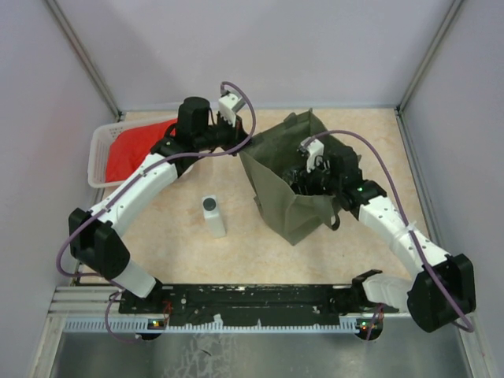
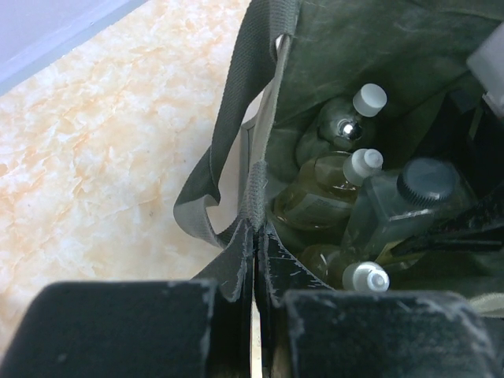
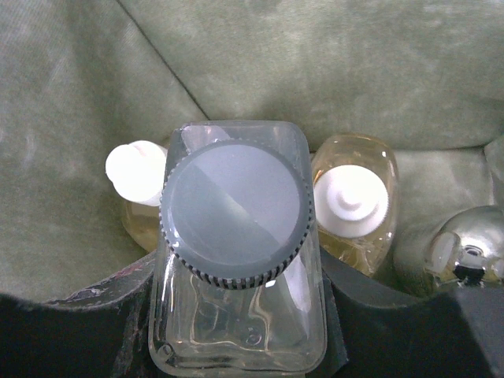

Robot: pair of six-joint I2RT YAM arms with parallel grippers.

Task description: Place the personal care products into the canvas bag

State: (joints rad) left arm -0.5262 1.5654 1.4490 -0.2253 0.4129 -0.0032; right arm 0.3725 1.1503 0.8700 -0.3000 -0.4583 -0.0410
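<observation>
State | my right claw (image 3: pixel 236 319), part-spread, clamps the dark-capped clear bottle (image 3: pixel 235 209) deep inside the canvas bag (image 1: pixel 276 197) | my left claw (image 2: pixel 253 260), pressed shut, pinches the bag's strap (image 2: pixel 236 142) | technique: I should settle it beside the amber bottles (image 3: pixel 353 205), release upright, withdraw vertically | white bottle (image 1: pixel 213 216) stands outside on the table (image 1: pixel 181 252)

Bag (image 1: pixel 272 185) olive-green, plain. Table (image 1: pixel 236 252) beige with orange marbling. White bottle (image 1: pixel 214 223), dark-grey cap (image 1: pixel 210 204). Basket (image 1: pixel 94 161) white lattice; cloth (image 1: pixel 130 150) red. Amber bottles (image 3: pixel 354 153) with white caps (image 3: pixel 352 201). Clear bottle (image 3: pixel 236 331), grey ribbed cap (image 3: pixel 235 213). Arms (image 1: pixel 150 185) white and black.
</observation>
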